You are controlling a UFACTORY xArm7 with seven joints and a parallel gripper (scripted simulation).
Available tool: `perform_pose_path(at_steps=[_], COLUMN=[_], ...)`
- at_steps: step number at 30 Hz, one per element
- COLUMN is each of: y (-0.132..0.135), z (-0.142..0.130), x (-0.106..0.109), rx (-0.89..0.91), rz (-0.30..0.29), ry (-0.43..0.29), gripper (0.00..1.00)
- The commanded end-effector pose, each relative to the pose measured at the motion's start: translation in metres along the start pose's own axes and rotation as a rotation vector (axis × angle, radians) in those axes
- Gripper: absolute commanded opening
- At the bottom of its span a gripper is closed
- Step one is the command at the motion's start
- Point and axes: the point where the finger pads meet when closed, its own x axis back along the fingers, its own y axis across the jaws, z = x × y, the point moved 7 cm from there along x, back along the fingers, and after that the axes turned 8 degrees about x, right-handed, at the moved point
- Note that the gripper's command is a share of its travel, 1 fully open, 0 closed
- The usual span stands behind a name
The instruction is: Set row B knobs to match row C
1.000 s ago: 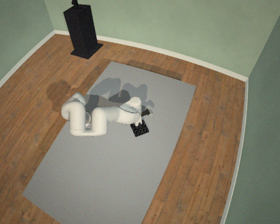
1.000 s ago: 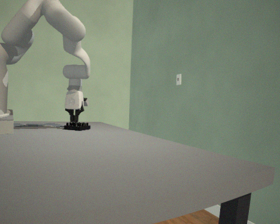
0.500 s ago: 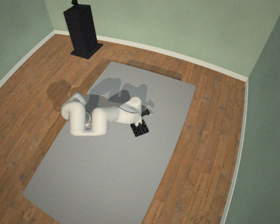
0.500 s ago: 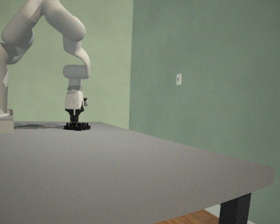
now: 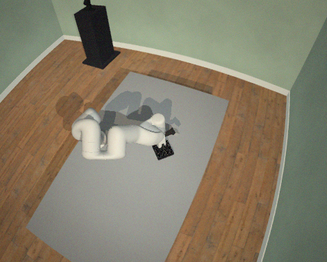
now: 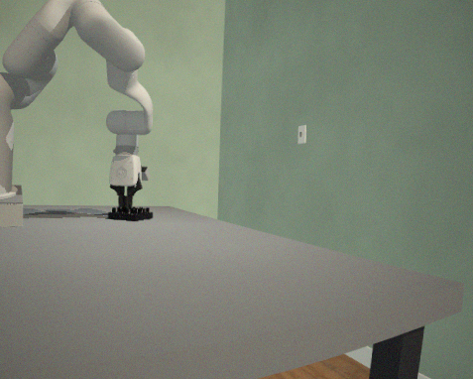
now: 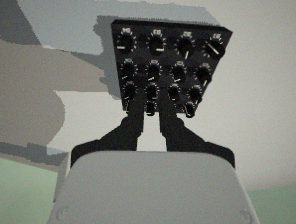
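The black knob box (image 5: 159, 157) (image 6: 133, 217) (image 7: 142, 56) stands on the table, its front edge at the top of the wrist view. My gripper (image 6: 126, 207) (image 7: 151, 98) points down over its rear half, fingers slightly apart on both sides of knob B3 (image 7: 151, 90); no firm contact shows. Knobs C4 (image 7: 128, 68), C3 (image 7: 154, 72) and C2 (image 7: 178, 73) have lines toward the lower left of the wrist view; the C1 (image 7: 202, 74) line points mostly down. Knobs B4 (image 7: 130, 90), B2 (image 7: 173, 91) and B1 (image 7: 195, 93) have lines too small to read surely. The fingers partly hide row A.
Row D lies farthest from the gripper in the wrist view, with knobs D4 (image 7: 126, 43), D3 (image 7: 157, 42), D2 (image 7: 186, 46) and D1 (image 7: 215, 47). The grey table (image 5: 119, 192) (image 6: 207, 298) carries the box and arm. A dark pedestal (image 5: 97, 38) stands on the floor beyond.
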Motion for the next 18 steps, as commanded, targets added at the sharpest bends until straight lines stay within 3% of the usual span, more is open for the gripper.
perform_pose_path(at_steps=[1, 18], y=[0.0003, 0.0003], z=[0.0011, 0.0011], x=[-0.0014, -0.0074], rx=[0.001, 0.001], rz=[-0.002, -0.002], ry=[0.003, 0.003], gripper=[0.19, 0.19])
